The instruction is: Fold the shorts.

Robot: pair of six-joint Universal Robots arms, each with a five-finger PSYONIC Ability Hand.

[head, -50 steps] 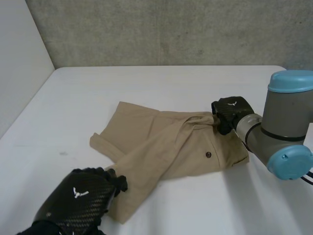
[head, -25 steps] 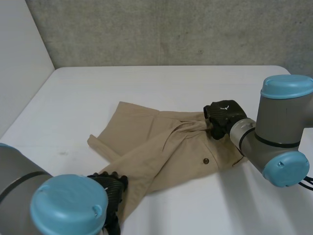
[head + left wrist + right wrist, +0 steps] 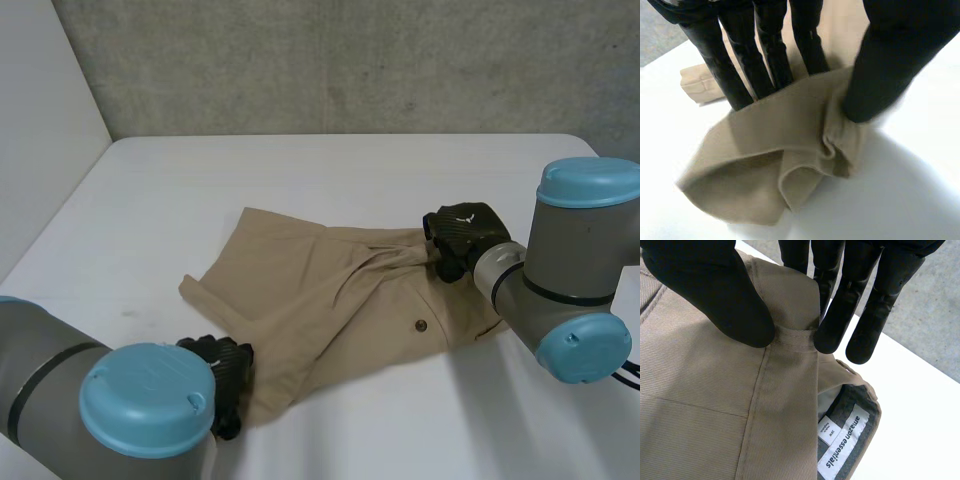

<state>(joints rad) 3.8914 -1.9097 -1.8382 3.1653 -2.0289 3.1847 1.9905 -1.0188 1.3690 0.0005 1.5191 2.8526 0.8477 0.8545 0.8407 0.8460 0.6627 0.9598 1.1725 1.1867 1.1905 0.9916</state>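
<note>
My left hand (image 3: 767, 55) pinches a leg hem (image 3: 765, 195) of the tan cotton shorts (image 3: 330, 300), right hand (image 3: 710, 290) the waistband (image 3: 792, 335); I judge either pinch could slip under tension

We have open table (image 3: 340, 170) beyond the shorts (image 3: 320, 290) up to the back wall (image 3: 350, 60), while our left arm (image 3: 60, 385) and right arm (image 3: 575, 270) crowd the near side.
</note>
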